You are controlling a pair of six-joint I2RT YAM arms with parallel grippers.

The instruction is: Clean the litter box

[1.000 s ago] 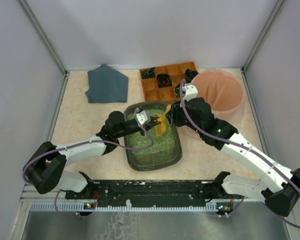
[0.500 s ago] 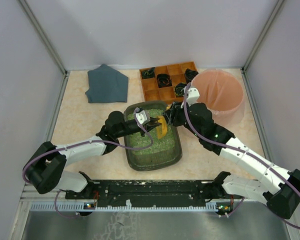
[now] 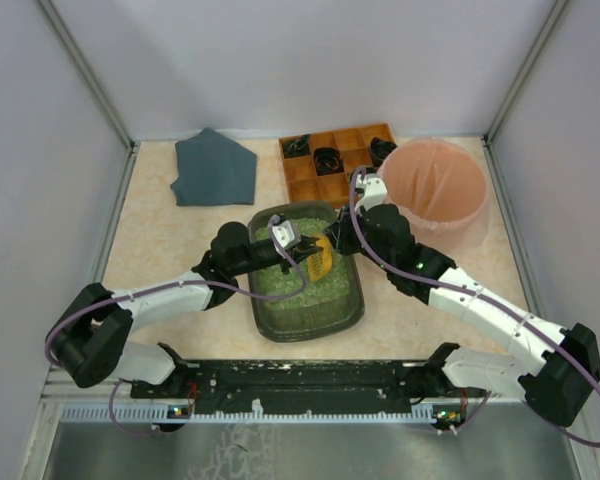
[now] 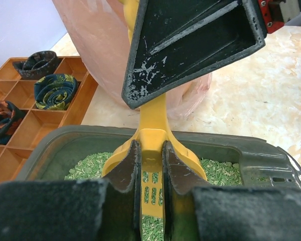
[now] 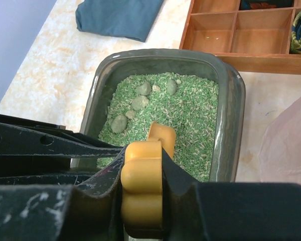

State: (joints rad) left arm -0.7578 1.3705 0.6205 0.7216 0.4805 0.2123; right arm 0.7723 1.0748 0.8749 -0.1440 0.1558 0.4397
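Currently both claws share one yellow scoop (image 5: 160, 136). Right claw (image 5: 142, 187) clamped on the handle end. Left claw (image 4: 150, 161) pinched on the slotted neck. Litter box (image 5: 232, 100) directly beneath both, green litter inside. Grey clumps (image 5: 140, 103) lie just past the right claw's fingertips. Pink bin (image 3: 437, 182) to its right, wooden tray (image 3: 330, 178) beyond.
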